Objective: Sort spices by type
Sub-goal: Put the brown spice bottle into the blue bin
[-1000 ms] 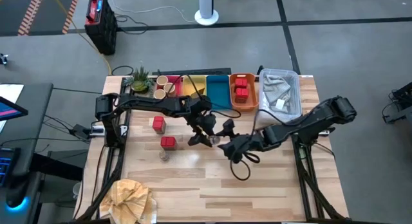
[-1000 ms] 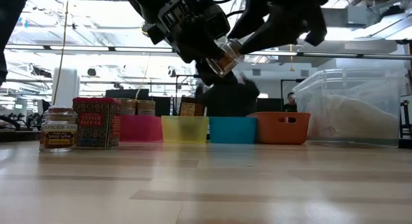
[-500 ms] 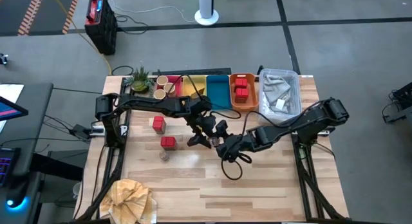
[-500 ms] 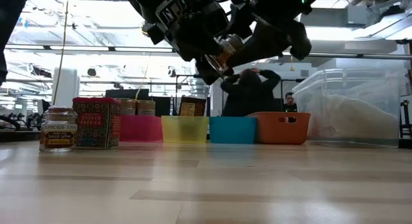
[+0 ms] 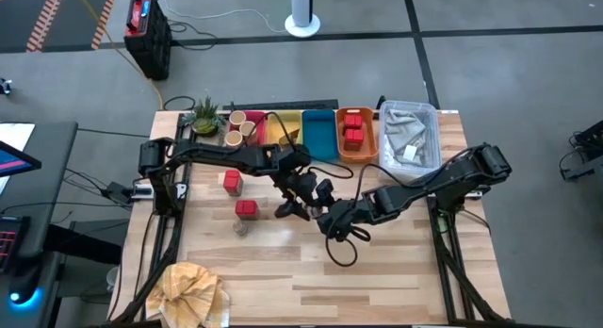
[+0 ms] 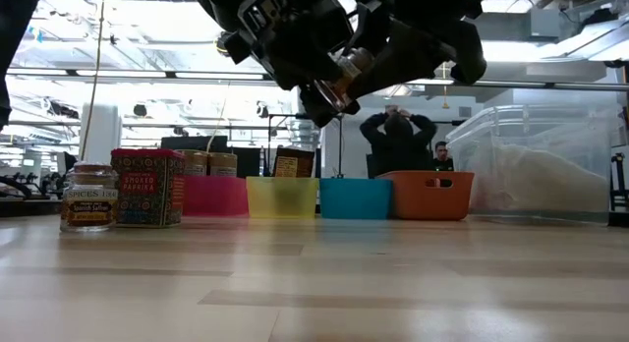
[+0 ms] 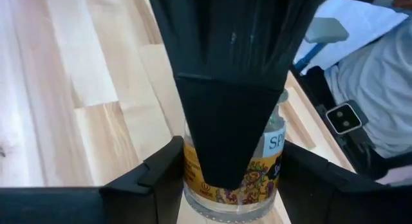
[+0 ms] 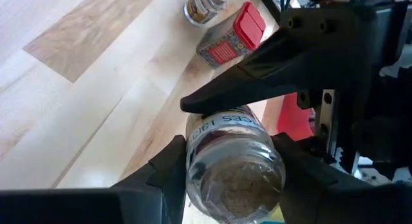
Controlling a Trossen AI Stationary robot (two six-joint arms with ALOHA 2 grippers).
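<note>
Clamped in mid-air over the middle of the pale wooden bench (image 5: pixel 396 271): a clear glass spice jar with a yellow label (image 6: pixel 344 75), tilted, well above the wood. Gripped from one side by the left pincer (image 7: pixel 232 185), fingers part-way open and pressed to the glass. Gripped from the other side by the right pincer (image 8: pixel 235 176), fingers likewise closed against the jar's flanks, so held by both at once.

Left of the pincers, on the bench: two red square tins (image 5: pixel 232 182) and, nearer the front, a small round glass jar (image 5: pixel 241 227), standing a little apart from one another.

Along the back edge: a row of coloured plastic bins (image 5: pixel 318 132), the orange one holding red packs (image 5: pixel 353 130), the pink one tan cylinders (image 5: pixel 243 123); beside them at the right corner a clear plastic tub (image 5: pixel 410 135), at the left corner a small green plant (image 5: pixel 204 116).

At the front left corner: crumpled tan cloth (image 5: pixel 193 286). Bare wood across the rest of the front half and along the right edge.
</note>
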